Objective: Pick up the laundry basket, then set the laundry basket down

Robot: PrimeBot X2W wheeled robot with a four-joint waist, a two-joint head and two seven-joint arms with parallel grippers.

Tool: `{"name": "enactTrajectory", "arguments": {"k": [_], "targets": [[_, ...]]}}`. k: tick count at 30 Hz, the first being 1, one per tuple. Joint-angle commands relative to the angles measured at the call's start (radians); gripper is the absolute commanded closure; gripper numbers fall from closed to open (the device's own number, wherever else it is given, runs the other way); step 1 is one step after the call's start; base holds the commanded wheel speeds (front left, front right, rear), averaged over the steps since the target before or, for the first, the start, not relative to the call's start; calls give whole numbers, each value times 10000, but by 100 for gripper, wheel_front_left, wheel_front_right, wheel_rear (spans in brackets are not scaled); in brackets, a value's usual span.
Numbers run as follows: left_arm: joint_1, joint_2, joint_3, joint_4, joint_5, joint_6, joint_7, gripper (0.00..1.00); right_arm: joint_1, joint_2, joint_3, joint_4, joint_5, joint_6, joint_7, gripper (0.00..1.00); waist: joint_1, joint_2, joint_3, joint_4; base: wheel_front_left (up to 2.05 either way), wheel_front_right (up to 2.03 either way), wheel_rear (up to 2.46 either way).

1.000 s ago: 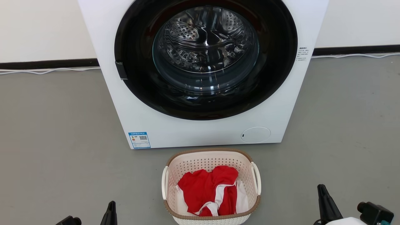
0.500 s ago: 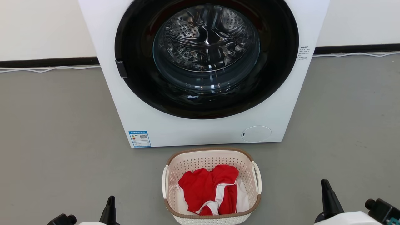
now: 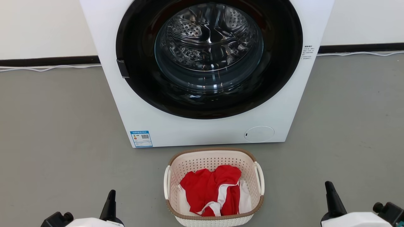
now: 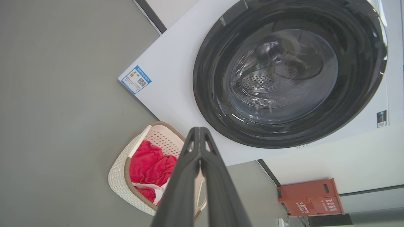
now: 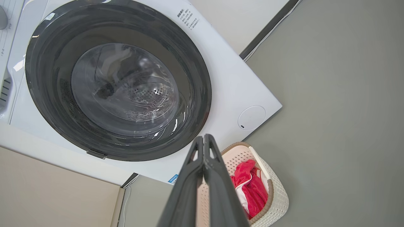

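Observation:
The laundry basket (image 3: 176, 167) is cream-white and perforated, with a brown rim and two white side handles. It stands on the grey floor just in front of the washing machine and holds red and white clothing (image 3: 211, 189). My left gripper (image 3: 111, 193) is shut at the lower left, well left of the basket and holding nothing. My right gripper (image 3: 328, 185) is shut at the lower right, apart from the basket. In the left wrist view the shut left gripper (image 4: 199, 130) overlaps the laundry basket (image 4: 121, 176). The right wrist view has the shut right gripper (image 5: 204, 137) beside the laundry basket (image 5: 277, 198).
A big white washing machine (image 3: 202, 132) with a round dark glass door stands behind the basket. White cables (image 3: 47, 67) run along the black skirting by the wall. An orange-red box (image 4: 311, 197) stands by the wall beside the machine. Grey floor (image 3: 56, 132) spreads on both sides.
The head camera has shifted slightly, so the whole scene sits a little higher. Both pale forearms show more at the bottom corners. The basket has not moved.

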Motion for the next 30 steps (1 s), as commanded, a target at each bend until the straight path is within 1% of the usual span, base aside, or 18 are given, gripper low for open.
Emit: {"name": "enactTrajectory", "arguments": {"k": [1, 30], "targets": [[-511, 93, 213, -302, -259, -108, 63, 100, -625, -72, 76, -340, 352, 40, 104, 100, -1, 0, 5, 2, 0, 0, 0], [-835, 132, 481, -740, -3157, -392, 897, 100, -1004, -87, -47, -574, 3999, 56, 944, 100, -1, 0, 123, 46, 0, 0, 0]]}}
